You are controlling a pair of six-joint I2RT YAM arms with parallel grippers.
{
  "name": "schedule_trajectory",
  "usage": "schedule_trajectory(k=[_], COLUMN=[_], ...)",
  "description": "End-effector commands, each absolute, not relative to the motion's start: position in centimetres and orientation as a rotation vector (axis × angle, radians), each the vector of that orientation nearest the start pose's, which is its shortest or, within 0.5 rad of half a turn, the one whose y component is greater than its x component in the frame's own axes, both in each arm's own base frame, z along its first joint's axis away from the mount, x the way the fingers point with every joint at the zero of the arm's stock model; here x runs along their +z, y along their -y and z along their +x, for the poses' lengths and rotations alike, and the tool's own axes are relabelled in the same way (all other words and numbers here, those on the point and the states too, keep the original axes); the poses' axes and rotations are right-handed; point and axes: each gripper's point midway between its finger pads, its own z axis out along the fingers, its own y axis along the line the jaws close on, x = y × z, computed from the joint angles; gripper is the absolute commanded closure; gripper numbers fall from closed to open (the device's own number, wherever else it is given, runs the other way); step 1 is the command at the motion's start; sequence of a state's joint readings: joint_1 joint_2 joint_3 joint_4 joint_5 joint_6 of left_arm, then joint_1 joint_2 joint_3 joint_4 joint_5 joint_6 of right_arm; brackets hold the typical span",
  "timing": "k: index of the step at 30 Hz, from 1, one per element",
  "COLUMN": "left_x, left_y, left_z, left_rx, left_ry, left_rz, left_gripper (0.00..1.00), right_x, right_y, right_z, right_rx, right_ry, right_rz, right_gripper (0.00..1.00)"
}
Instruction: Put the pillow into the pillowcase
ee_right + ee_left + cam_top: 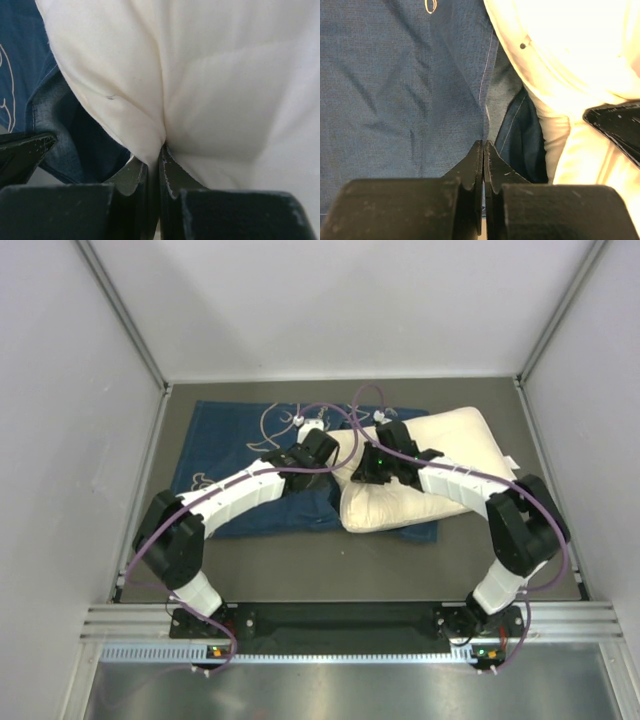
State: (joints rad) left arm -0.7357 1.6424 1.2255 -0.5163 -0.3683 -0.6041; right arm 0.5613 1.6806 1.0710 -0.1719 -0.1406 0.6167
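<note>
1. Left gripper (pixel 483 147): the jaws are pressed together and pinch the hem of the pillowcase (pixel 395 90) at their tips. Only its own wrist view shows this.
2. Right gripper (pixel 160 150): the jaws are clamped on a puckered fold of the pillow (pixel 225 75). This too shows only from its own wrist.
3. Just right of the left gripper the case's mouth gapes slightly, showing a paler inner face and a dark hollow. The pillow's edge touches the blue cloth there.
4. Each wrist view catches a black corner of the other gripper close beside it.
5. Only the top view gives the layout.
   - The pillowcase lies flat on the tabletop (pixel 300 565), spreading left of and beyond the left gripper.
   - The pillow lies tilted, stretching right of and beyond the right gripper.
   - The pillow's left part lies over the case's right end, and a blue strip shows under its near edge.
6. Count: left arm (pixel 250 488) and right arm (pixel 460 485), two grippers, one pillow, one pillowcase, and one small white tag (pixel 513 462) at the pillow's far right end.
7. Container: the pillow lies on top of the pillowcase, uncovered in the top view.
</note>
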Motion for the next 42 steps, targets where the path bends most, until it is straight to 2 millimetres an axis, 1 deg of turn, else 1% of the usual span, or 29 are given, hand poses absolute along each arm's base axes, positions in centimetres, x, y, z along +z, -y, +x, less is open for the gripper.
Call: schedule_trajectory(k=[1,3,5,6,7,10,12,14,15,16,18,19,20,21,22,24,25,26,29,30,31,32,33,34,36,37,38,40,42], left_x=[14.4,14.5,14.9,14.9,15.2,15.9,16.4,16.4,16.8,16.5,16.5,15.8,15.6,15.5,14.4,14.0,12.9,12.6,12.2,11.9,12.3,12.5,12.7,13.2,13.8,13.8,13.8,13.4,13.0], left_y=[24.5,24.3,23.9,23.7,23.7,23.7,24.0,24.1,24.3,24.4,24.6,24.7,24.7,24.9,24.8,25.0,24.8,24.8,25.2,25.5,25.7,26.0,26.6,27.0,27.6,28.1,28.3,29.2,29.8], left_z=[34.1,34.2,34.2,34.3,34.4,35.1,35.7,36.0,36.3,36.5,36.9,37.1,37.3,37.5,37.5,37.7,37.7,37.5,37.6,37.3,37.2,37.3,37.1,37.0,37.0,36.8,36.9,36.8,36.7], left_rx=[-0.190,-0.179,-0.159,-0.148,-0.145,-0.132,-0.126,-0.114,-0.115,-0.106,-0.097,-0.081,-0.070,-0.065,-0.034,-0.006,0.028,0.038,0.009,-0.017,-0.042,-0.072,-0.116,-0.147,-0.194,-0.219,-0.236,-0.280,-0.307], left_ry=[-2.328,-2.324,-2.316,-2.310,-2.304,-2.272,-2.257,-2.259,-2.252,-2.256,-2.251,-2.262,-2.265,-2.268,-2.296,-2.313,-2.341,-2.356,-2.356,-2.367,-2.357,-2.345,-2.348,-2.342,-2.332,-2.336,-2.335,-2.344,-2.355], left_rz=[-0.045,-0.051,-0.063,-0.067,-0.065,-0.076,-0.068,-0.062,-0.062,-0.056,-0.047,-0.034,-0.026,-0.021,-0.002,0.006,0.014,0.022,0.021,0.036,0.042,0.046,0.061,0.077,0.084,0.094,0.096,0.101,0.106], left_gripper=[1.00,1.00,1.00,1.00,1.00,1.00,1.00,1.00,1.00,0.99,0.93,0.83,0.78,0.73,0.70,0.70,0.70,0.70,0.69,0.66,0.62,0.53,0.50,0.48,0.45,0.44,0.44,0.44,0.44], right_x=[8.1,8.1,7.6,8.2,8.2,8.6,8.4,8.2,8.0,8.0,7.9,8.0,7.9,8.4,8.6,9.2,9.5,9.8,9.8,10.0,10.1,10.1,10.2,10.1,10.6,10.4,10.7,10.5,10.7], right_y=[-26.0,-25.6,-24.6,-24.3,-23.7,-23.2,-22.6,-22.5,-22.5,-22.5,-22.5,-22.5,-22.4,-22.4,-22.2,-22.1,-21.9,-21.8,-20.8,-20.6,-20.1,-19.6,-19.0,-18.8,-18.5,-18.4,-18.6,-19.0,-19.8], right_z=[32.4,32.0,31.3,31.3,31.1,30.5,30.4,30.5,30.5,30.4,30.5,30.7,30.8,31.0,31.2,31.4,31.6,31.7,31.7,31.8,32.2,32.1,32.4,32.5,32.8,32.7,33.0,32.8,32.9], right_rx=[0.649,0.621,0.562,0.554,0.529,0.511,0.479,0.476,0.482,0.486,0.494,0.497,0.496,0.506,0.510,0.523,0.525,0.528,0.492,0.497,0.498,0.503,0.529,0.553,0.628,0.642,0.667,0.713,0.774], right_ry=[-2.500,-2.505,-2.518,-2.498,-2.500,-2.498,-2.505,-2.511,-2.521,-2.522,-2.517,-2.513,-2.512,-2.493,-2.488,-2.469,-2.463,-2.453,-2.458,-2.451,-2.437,-2.430,-2.424,-2.408,-2.379,-2.380,-2.356,-2.361,-2.351], right_rz=[-0.088,-0.117,-0.129,-0.133,-0.146,-0.183,-0.183,-0.181,-0.179,-0.179,-0.158,-0.136,-0.121,-0.107,-0.079,-0.050,-0.039,-0.041,-0.016,0.007,0.041,0.065,0.117,0.142,0.207,0.224,0.230,0.245,0.251], right_gripper=[1.00,1.00,1.00,1.00,1.00,1.00,1.00,1.00,1.00,1.00,1.00,1.00,1.00,1.00,1.00,1.00,1.00,1.00,1.00,1.00,1.00,1.00,1.00,1.00,1.00,1.00,1.00,1.00,1.00])
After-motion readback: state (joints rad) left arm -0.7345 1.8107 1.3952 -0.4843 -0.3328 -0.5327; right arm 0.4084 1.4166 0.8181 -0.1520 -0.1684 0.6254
